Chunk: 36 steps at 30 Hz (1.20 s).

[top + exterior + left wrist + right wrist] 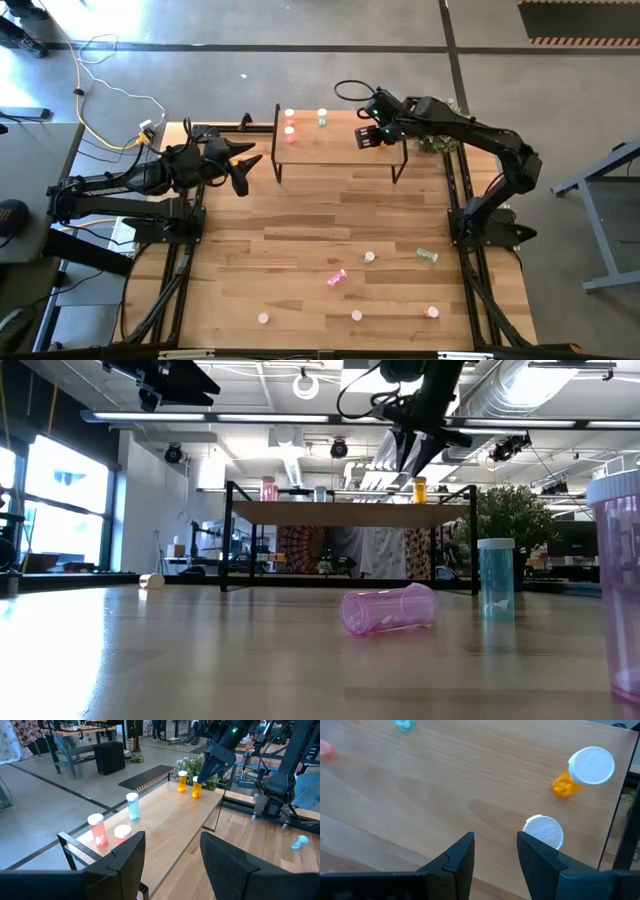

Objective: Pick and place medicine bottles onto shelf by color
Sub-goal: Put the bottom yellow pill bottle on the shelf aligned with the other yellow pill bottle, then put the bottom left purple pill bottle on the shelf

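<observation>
The shelf [340, 150] stands at the table's far middle. Two red bottles [98, 829] and a teal one [132, 805] stand at its left end. Two orange bottles [591, 766] stand at its right end. My right gripper [495, 837] hangs open just over the shelf's right end, pointing steeply down. The nearer orange bottle [543, 832] stands beside one finger, outside the gap, and I cannot tell whether it touches that finger. My left gripper [172, 840] waits open and nearly level off the shelf's left end [250, 165], with nothing between its fingers.
Several more bottles sit on the near half of the table: a pink one lying down [336, 279], a teal one [427, 255] and several upright ones [369, 257]. A potted plant [435, 140] stands off the shelf's right end. Bare wood lies in front of the shelf.
</observation>
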Tool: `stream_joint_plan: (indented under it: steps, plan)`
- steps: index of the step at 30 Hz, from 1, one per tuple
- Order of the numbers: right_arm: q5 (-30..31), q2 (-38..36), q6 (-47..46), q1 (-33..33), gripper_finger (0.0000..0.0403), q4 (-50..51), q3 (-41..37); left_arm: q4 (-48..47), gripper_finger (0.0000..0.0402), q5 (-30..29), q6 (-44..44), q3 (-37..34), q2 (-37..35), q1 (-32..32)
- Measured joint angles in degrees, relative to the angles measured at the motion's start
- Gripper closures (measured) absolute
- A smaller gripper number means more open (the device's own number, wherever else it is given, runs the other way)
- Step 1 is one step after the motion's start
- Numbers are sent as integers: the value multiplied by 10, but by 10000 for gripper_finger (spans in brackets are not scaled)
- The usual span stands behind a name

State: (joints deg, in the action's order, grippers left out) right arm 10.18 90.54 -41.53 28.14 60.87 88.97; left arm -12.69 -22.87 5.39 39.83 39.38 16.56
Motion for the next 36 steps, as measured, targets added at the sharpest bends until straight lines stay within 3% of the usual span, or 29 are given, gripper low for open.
stream_joint_plan:
  steps: [30, 36]
  plan:
    - [30, -3, -30, -6, 265, 12, 0, -25, 222, 0, 0, 0, 0, 0]
    - [27, -3, -26, -29, 265, 13, 49, -25, 222, 30, 0, 0, 0, 0]
